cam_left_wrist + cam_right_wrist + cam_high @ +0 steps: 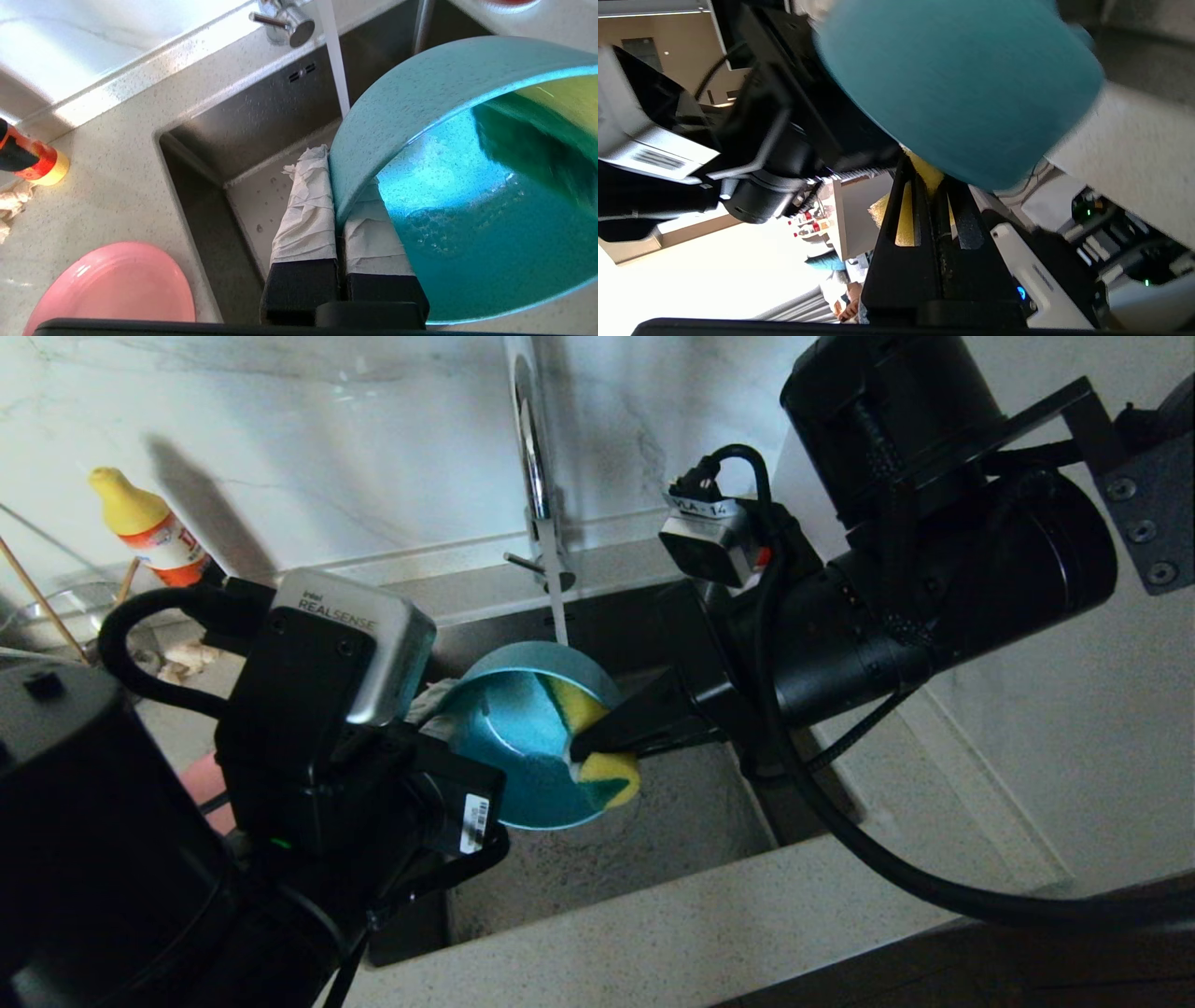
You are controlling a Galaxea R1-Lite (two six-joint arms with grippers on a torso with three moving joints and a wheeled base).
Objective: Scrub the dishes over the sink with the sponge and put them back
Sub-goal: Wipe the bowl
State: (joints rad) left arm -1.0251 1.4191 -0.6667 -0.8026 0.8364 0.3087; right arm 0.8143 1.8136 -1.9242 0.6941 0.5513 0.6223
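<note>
Both tools grip: we judge left tool pinching wet, slippery bowl rim, right tool squeezing soft sponge.

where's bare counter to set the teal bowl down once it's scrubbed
Free: the counter between the sink rim and the bottle. Crowded: over the basin, where both end effectors hold the bowl and sponge.
</note>
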